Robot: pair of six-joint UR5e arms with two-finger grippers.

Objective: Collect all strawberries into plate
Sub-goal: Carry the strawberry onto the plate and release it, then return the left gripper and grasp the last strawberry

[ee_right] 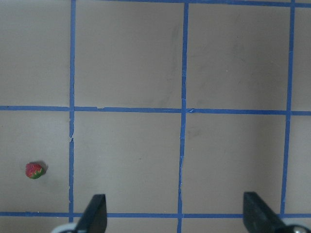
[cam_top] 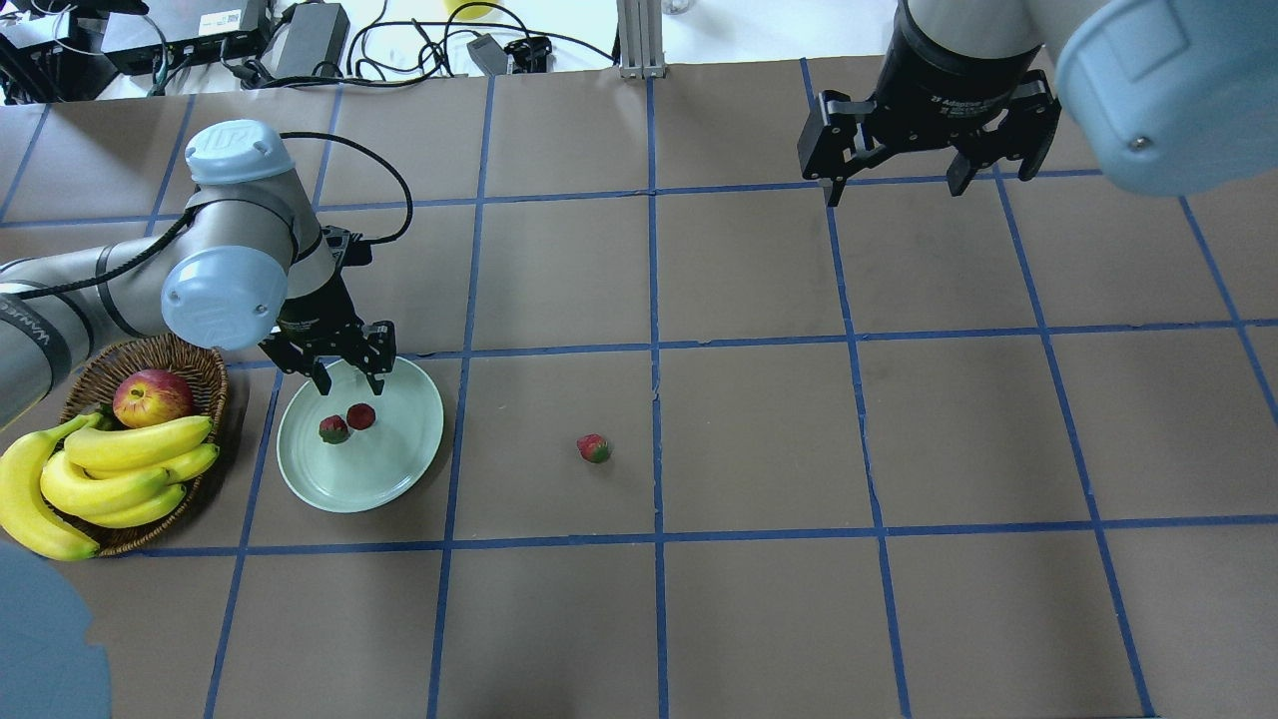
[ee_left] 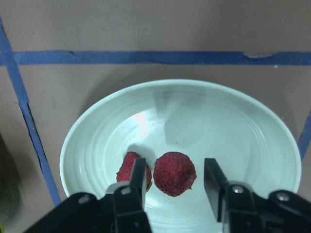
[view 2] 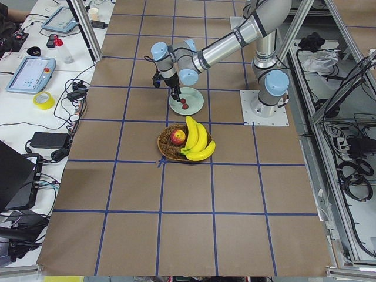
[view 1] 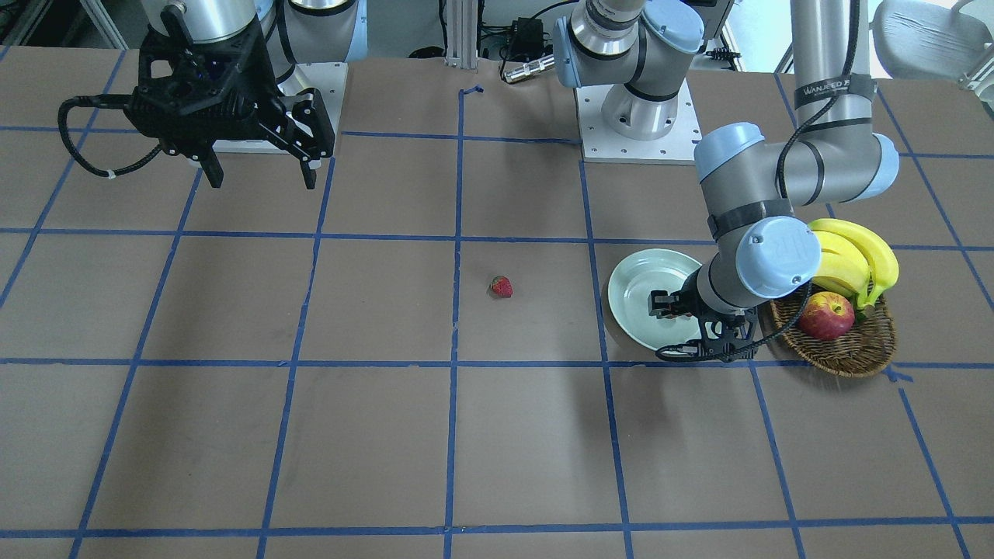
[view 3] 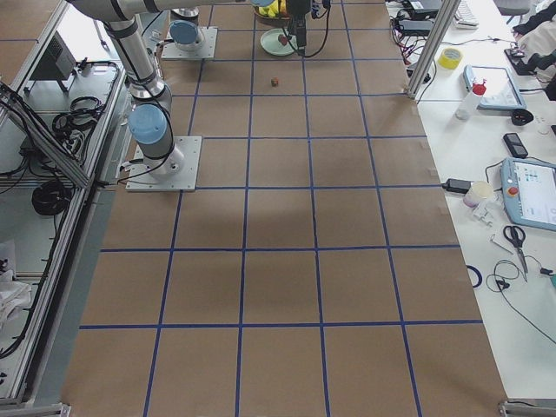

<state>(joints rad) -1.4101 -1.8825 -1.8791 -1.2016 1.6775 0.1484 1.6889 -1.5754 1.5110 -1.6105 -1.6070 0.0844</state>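
The pale mint plate (cam_top: 399, 469) lies left of centre, next to the basket. Two strawberries (cam_top: 360, 415) (cam_top: 333, 429) lie on it. They also show in the left wrist view (ee_left: 174, 173) (ee_left: 127, 170). My left gripper (cam_top: 347, 383) is open and empty, just above the plate's far part. In the left wrist view its fingers (ee_left: 214, 184) stand either side of one strawberry without touching it. A third strawberry (cam_top: 593, 448) lies on the table right of the plate, also in the right wrist view (ee_right: 34, 170). My right gripper (cam_top: 891, 188) is open and empty, high at the far right.
A brown wicker basket (cam_top: 195, 364) left of the plate holds a red-yellow apple (cam_top: 152, 396) and a bunch of bananas (cam_top: 110, 469). Blue tape lines grid the brown table. Cables and power supplies lie beyond the table's far edge.
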